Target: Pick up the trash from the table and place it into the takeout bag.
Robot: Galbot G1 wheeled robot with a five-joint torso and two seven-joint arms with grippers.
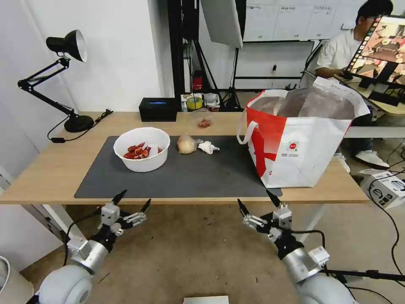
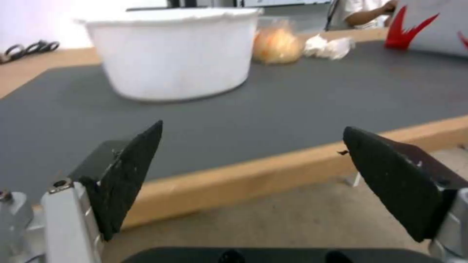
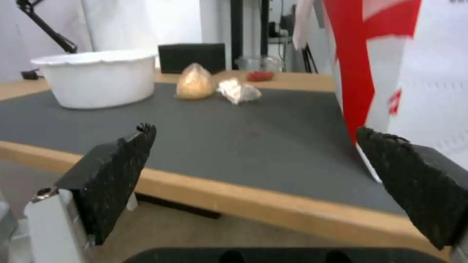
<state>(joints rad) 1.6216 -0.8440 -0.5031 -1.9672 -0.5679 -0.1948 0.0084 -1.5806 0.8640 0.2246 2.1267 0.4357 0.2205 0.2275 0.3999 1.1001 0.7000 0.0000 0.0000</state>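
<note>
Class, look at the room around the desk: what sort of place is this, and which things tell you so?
Probably a lab or studio workspace, not a home: a photo softbox on a stand, a person at a monitor, and cables on bare floor behind the desk.

the right gripper is hanging wide open before the table, the takeout bag standing beside it.
</note>
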